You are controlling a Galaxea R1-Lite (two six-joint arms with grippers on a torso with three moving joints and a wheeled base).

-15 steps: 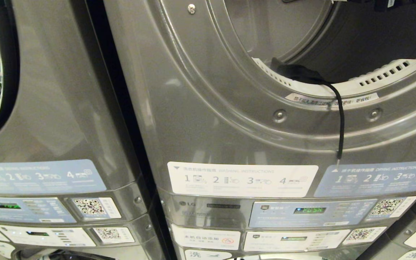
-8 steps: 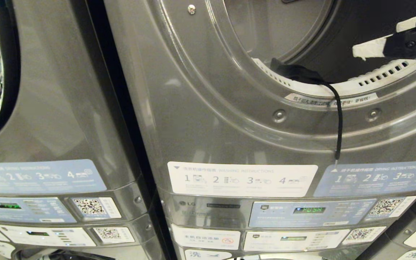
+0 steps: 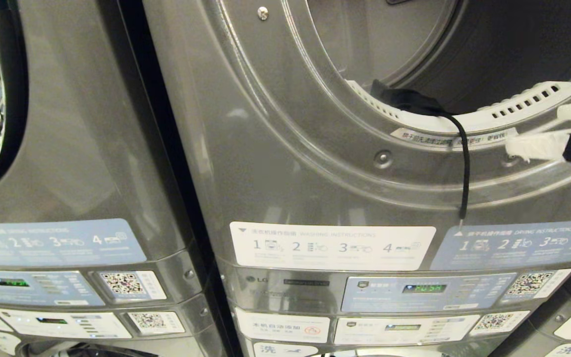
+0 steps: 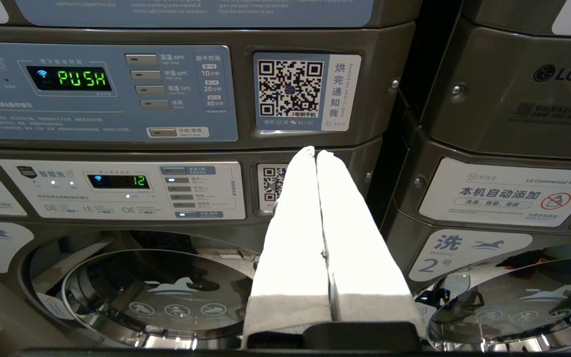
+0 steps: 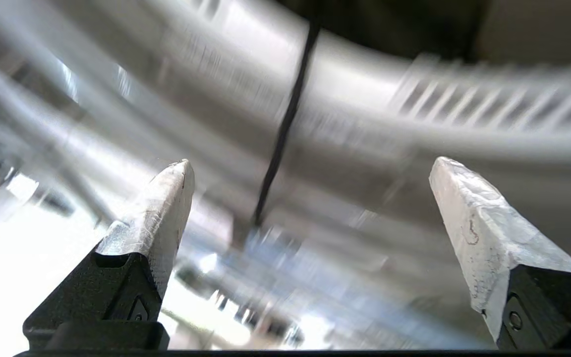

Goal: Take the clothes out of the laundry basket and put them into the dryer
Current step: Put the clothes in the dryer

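The grey dryer (image 3: 285, 163) fills the head view, its door hole open onto the dark drum (image 3: 493, 44). A black piece of clothing (image 3: 407, 100) lies on the drum's lower lip, and its black cord (image 3: 468, 168) hangs down the front. My right gripper (image 3: 533, 133) is at the right edge, in front of the lower rim, open and empty. In the right wrist view the right gripper (image 5: 312, 162) points at the cord (image 5: 285, 124). My left gripper (image 4: 315, 151) is parked low, shut with nothing in it. The laundry basket is out of view.
A second grey machine (image 3: 67, 148) stands to the left, with a dark gap between the two. Below the drum are instruction stickers (image 3: 332, 245) and a control panel (image 3: 424, 290) reading PUSH. The lower washers' round glass doors (image 4: 156, 292) show in the left wrist view.
My right gripper, open throughout, came into the head view inside the drum opening and has dropped in front of the lower rim. The black clothing and cord have not moved.
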